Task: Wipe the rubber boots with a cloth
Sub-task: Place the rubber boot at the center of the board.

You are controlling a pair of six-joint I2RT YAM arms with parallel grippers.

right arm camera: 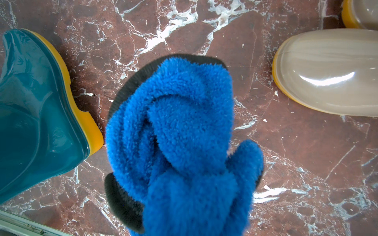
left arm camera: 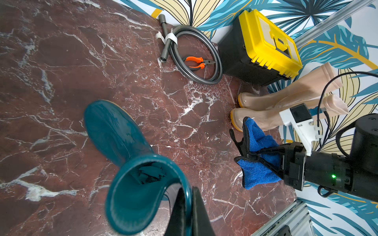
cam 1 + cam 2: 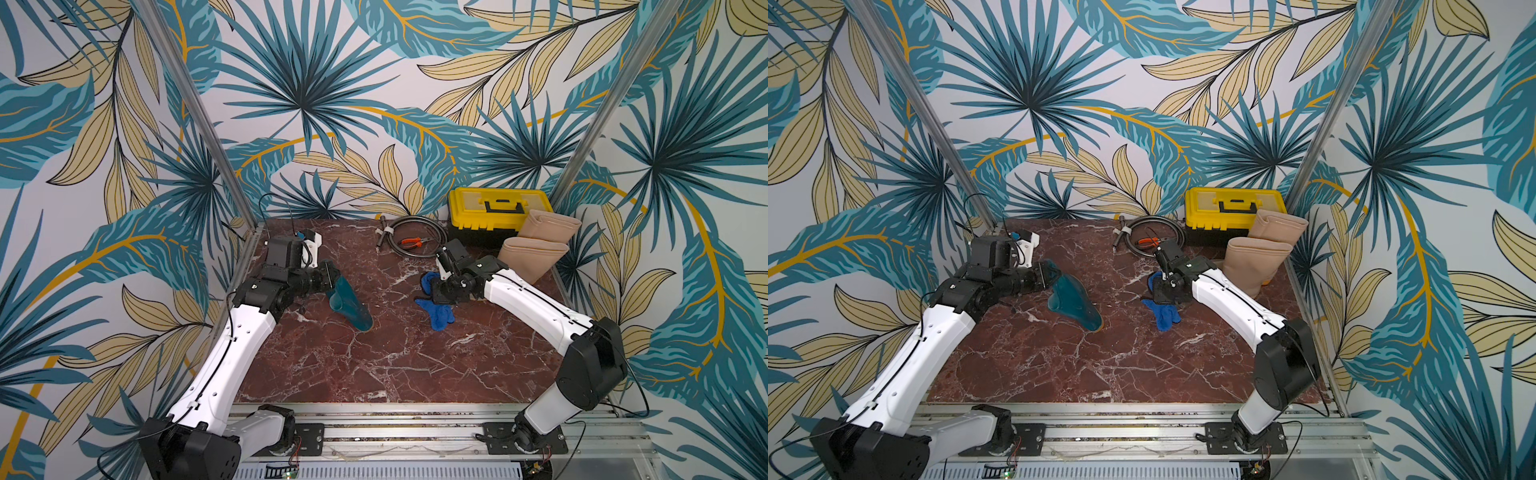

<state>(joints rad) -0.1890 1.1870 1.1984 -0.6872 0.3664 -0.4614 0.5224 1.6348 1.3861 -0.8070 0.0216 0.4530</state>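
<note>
The dark teal rubber boot point(image 3: 348, 305) point(image 3: 1074, 297) point(image 2: 114, 130) point(image 1: 30, 114) is held up tilted with its sole off the marble, its shaft leaning toward my left arm. My left gripper point(image 3: 331, 277) point(image 3: 1055, 274) point(image 2: 189, 201) is shut on the rim of that shaft, one finger inside and one outside. To the right, my right gripper point(image 3: 439, 291) point(image 3: 1160, 291) point(image 2: 252, 156) points down, shut on the blue cloth point(image 3: 436, 315) point(image 3: 1163, 312) point(image 2: 257, 165) point(image 1: 180, 143), which hangs bunched just above the table. The cloth hides the jaws in the right wrist view. Two beige boots point(image 3: 532, 257) point(image 3: 1254, 262) point(image 2: 263, 120) point(image 1: 331, 71) stand at the back right.
A yellow and black toolbox point(image 3: 496, 208) point(image 2: 266, 40) sits in the back right corner, behind the beige boots. A coiled grey hose point(image 3: 411, 237) point(image 2: 196, 59) with orange pliers point(image 3: 413, 242) point(image 2: 194, 61) inside it lies at the back. Metal frame posts border the table's sides.
</note>
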